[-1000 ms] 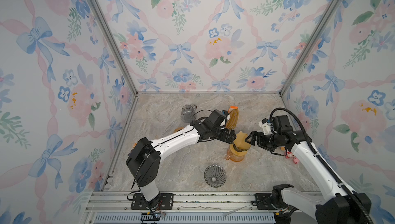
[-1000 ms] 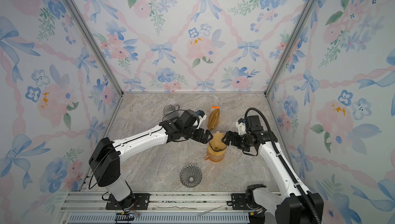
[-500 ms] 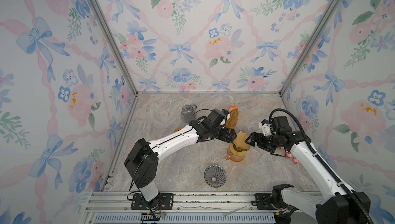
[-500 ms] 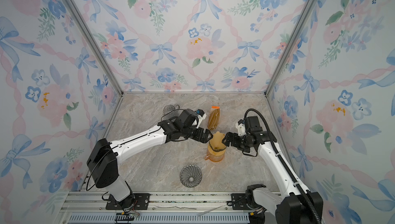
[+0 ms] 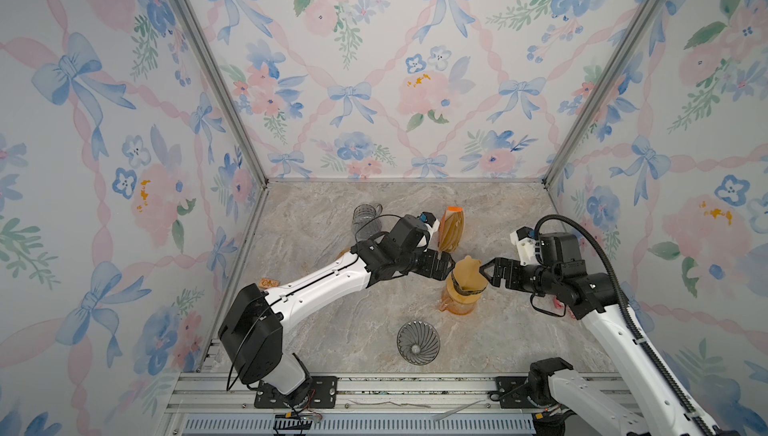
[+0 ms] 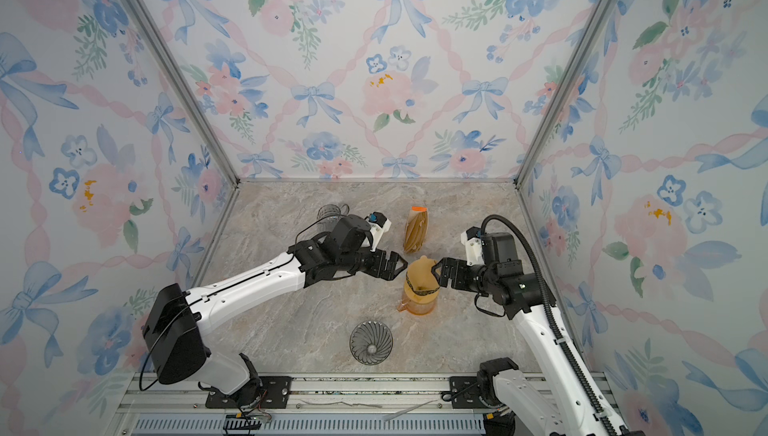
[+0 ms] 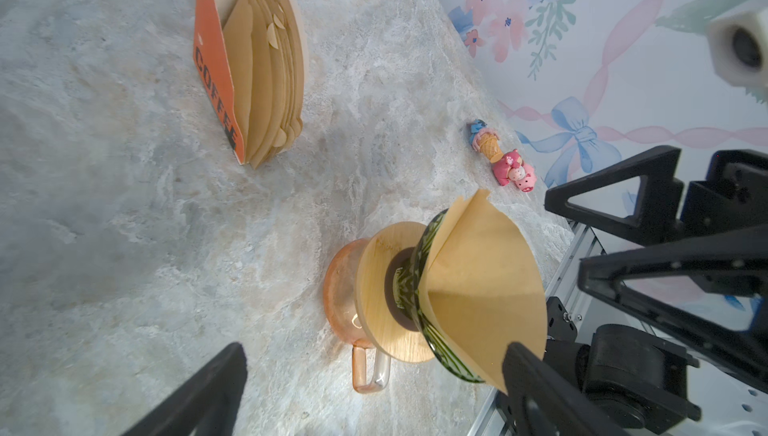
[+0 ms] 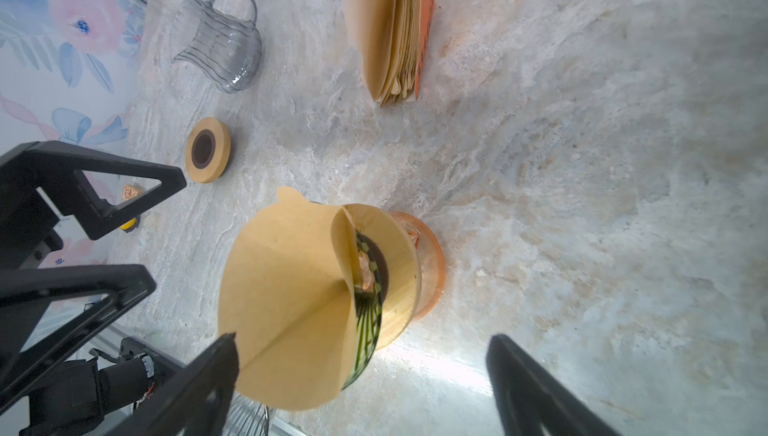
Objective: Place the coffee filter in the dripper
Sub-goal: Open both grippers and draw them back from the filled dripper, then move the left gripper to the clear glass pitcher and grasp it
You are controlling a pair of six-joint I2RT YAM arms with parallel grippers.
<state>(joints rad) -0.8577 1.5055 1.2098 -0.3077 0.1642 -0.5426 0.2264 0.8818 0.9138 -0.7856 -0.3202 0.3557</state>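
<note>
Coffee filter (image 5: 468, 272) sits point-down in the green-striped glass dripper (image 5: 459, 287). The dripper rests via a wooden collar (image 7: 384, 288) on the orange carafe (image 5: 457, 307), right of ctr on the marble table (image 5: 332, 330) in both top views. Filter's upper part stands well above the dripper rim. In the R wrist view one flap folds inward along a seam, so the cone isn't fully rounded.

L gripper (image 5: 449, 267) reaches in from the left, jaws spread wide, tips just beside the filter's left edge. R gripper (image 5: 485, 273) reaches in from the right, jaws likewise spread, tips just beside the right edge. Neither clamps anything; can't tell whether a tip touches the paper.

Orange filter box (image 5: 451, 228) stands just above the carafe in frame, w/ more filters inside. Grey ribbed pitcher (image 5: 365, 217) is left of it. A 2nd clear ribbed dripper (image 5: 417, 343) sits lower ctr, near the front rail. A 2nd wooden ring (image 8: 208, 150) lies flat near the pitcher. Small pink toys (image 7: 505, 159) lie by the right wall.
</note>
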